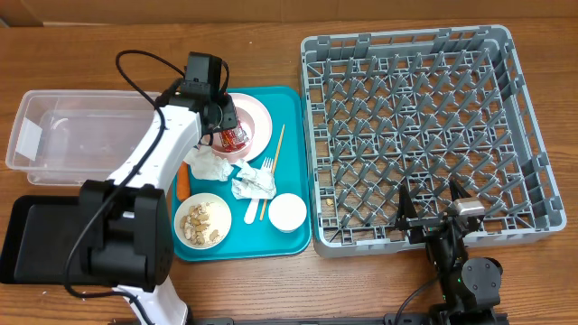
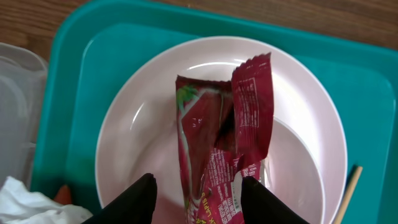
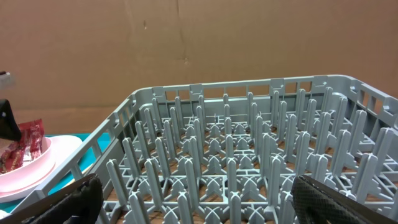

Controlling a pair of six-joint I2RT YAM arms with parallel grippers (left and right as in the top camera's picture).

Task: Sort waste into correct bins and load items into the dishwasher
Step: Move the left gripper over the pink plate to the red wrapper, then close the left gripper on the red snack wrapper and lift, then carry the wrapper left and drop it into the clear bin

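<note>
A red shiny snack wrapper (image 2: 217,137) lies in the pink bowl on the pale pink plate (image 2: 137,124) at the back of the teal tray (image 1: 298,101). My left gripper (image 2: 199,182) hangs open just over the plate, one finger on each side of the wrapper's near end. In the overhead view the left gripper (image 1: 229,126) covers part of the wrapper (image 1: 238,138). My right gripper (image 3: 193,199) stands wide open and empty at the near edge of the grey dishwasher rack (image 3: 236,155). The clear tub (image 1: 72,135) and black tray (image 1: 36,239) sit at the left.
On the teal tray lie crumpled napkins (image 1: 209,162), a carrot (image 1: 183,183), a white bowl with food scraps (image 1: 202,221), a small white cup (image 1: 287,212), a white fork (image 1: 256,194) and chopsticks (image 1: 275,162). The rack (image 1: 424,135) holds nothing.
</note>
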